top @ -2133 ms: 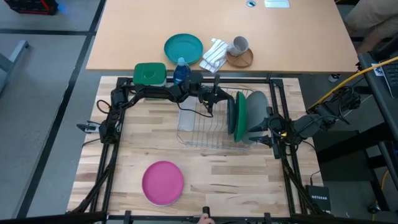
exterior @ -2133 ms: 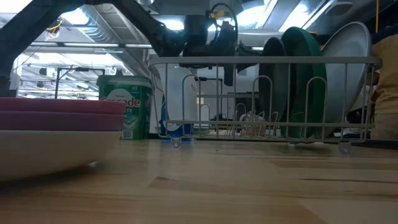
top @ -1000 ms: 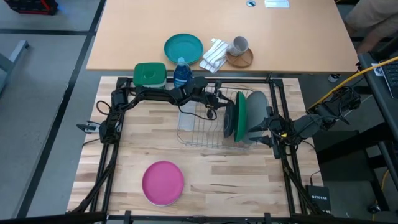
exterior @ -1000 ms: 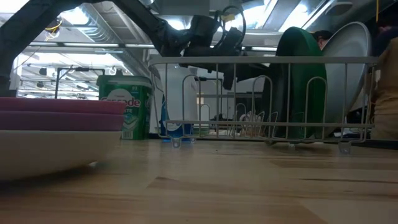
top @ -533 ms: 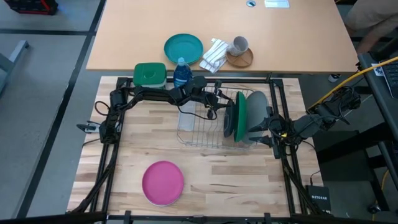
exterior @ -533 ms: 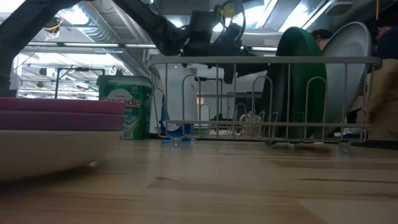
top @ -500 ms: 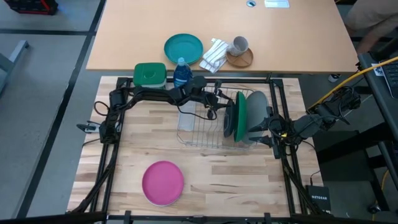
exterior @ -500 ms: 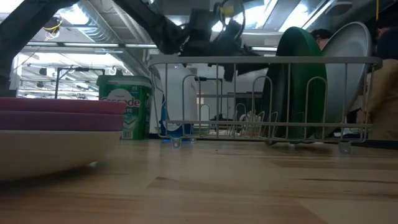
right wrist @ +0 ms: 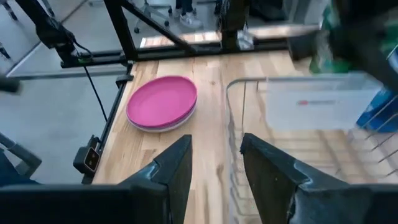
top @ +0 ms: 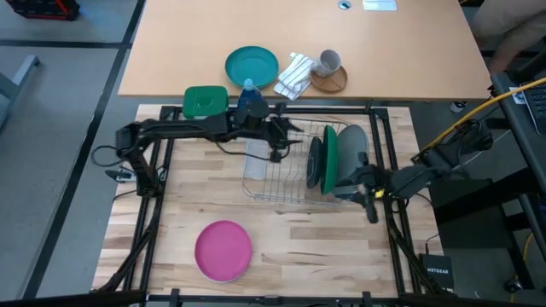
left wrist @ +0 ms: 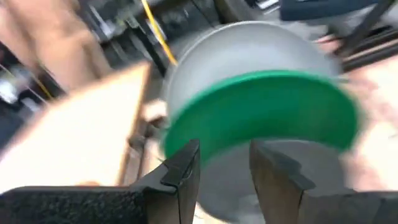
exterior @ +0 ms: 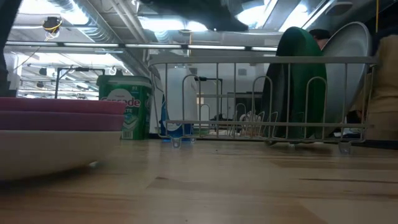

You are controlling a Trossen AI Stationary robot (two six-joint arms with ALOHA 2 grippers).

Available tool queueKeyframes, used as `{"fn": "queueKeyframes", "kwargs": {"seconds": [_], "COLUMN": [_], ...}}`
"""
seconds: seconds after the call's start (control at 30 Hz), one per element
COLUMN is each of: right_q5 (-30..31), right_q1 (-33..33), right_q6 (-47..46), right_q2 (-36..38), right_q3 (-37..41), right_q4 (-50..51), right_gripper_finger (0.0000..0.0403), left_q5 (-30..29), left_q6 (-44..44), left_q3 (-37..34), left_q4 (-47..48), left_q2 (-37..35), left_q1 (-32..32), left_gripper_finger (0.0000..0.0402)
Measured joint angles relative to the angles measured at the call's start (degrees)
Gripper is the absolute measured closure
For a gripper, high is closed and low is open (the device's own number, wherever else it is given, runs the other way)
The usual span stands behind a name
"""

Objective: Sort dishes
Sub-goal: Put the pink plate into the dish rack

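Over the wire dish rack point(top: 286, 170) near the table's far edge, the left gripper point(top: 288, 135) hangs with its two dark fingers point(left wrist: 180, 180) parted and nothing between them; its wrist view looks past them at the green plate point(left wrist: 261, 115) and the light grey plate point(left wrist: 249, 46) behind it (both blurred there). In the high view those two stand on edge at the rack's right end, the green plate point(top: 329, 159) beside the large light grey plate point(top: 351, 156), with a dark grey plate point(top: 315, 162) on the green one's left. The low view shows the same three upright between the rack's wires point(exterior: 261, 93): the dark one point(exterior: 269, 102), the green one point(exterior: 301, 81) and the grey one point(exterior: 345, 68) leaning at the right end.

At the rack's right side, the right gripper point(top: 368, 194) sits just beside the light grey plate, and its wrist view shows its fingers point(right wrist: 174, 174) spread apart and holding nothing.

Well apart from the rack, on the near left part of the wooden table point(top: 324, 239), a magenta-pink plate point(top: 223, 249) lies flat on top of a white plate point(exterior: 56, 152) (the white one reads clearly only in the low view).

Beyond the rack stand a green-lidded tub point(top: 205, 101) and a blue bottle point(top: 249, 98). On the tan table behind are a teal plate point(top: 252, 66), a folded cloth point(top: 294, 75) and a mug point(top: 329, 61).
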State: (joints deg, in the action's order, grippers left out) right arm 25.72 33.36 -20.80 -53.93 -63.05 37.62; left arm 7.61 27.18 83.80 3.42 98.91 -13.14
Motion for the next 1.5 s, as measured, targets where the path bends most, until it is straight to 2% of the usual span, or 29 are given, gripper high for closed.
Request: {"fn": "queueKeyframes", "kwargs": {"seconds": [0.27, 0.4, 0.5, 0.7, 0.9, 1.1, 1.27, 1.5], "right_q5": [-3.75, -6.36, -7.37, -7.26, -4.37, 0.71, 0.89, 2.38], "right_q1": [0.07, 0.10, 0.62, 3.36, 6.41, 8.02, 7.93, 7.91], "right_q6": [-5.73, -6.10, -6.12, -6.16, -6.16, -6.16, -8.82, -11.88], "right_q2": [-12.81, -20.45, -25.86, -33.85, -38.54, -42.04, -45.42, -49.54], "right_q3": [0.00, 0.00, 0.02, 0.02, 0.02, 0.02, 0.02, 0.02], "right_q4": [-4.12, -12.11, -20.67, -36.79, -49.06, -57.86, -63.32, -66.37], "right_gripper_finger": [0.0256, 0.0256, 0.0256, 0.0256, 0.0256, 0.0256, 0.0256, 0.0256], "left_q5": [0.00, 0.07, -0.99, -5.33, -12.09, -12.97, -12.96, -12.79], "left_q6": [-20.84, -29.87, -32.82, -34.07, -38.45, -37.64, -37.71, -37.86], "left_q3": [0.03, 0.03, -0.38, -7.89, -16.04, -23.64, -28.18, -30.13], "left_q4": [34.06, 47.94, 54.44, 53.62, 51.92, 42.40, 36.95, 36.12], "left_q2": [-12.34, -13.66, -13.13, -12.81, -12.83, -12.83, -12.83, -12.83], "left_q1": [9.27, 16.75, 22.32, 30.51, 33.00, 32.90, 32.82, 32.82], "left_gripper_finger": [0.0274, 0.0274, 0.0274, 0.0274, 0.0274, 0.0274, 0.0274, 0.0274]}}
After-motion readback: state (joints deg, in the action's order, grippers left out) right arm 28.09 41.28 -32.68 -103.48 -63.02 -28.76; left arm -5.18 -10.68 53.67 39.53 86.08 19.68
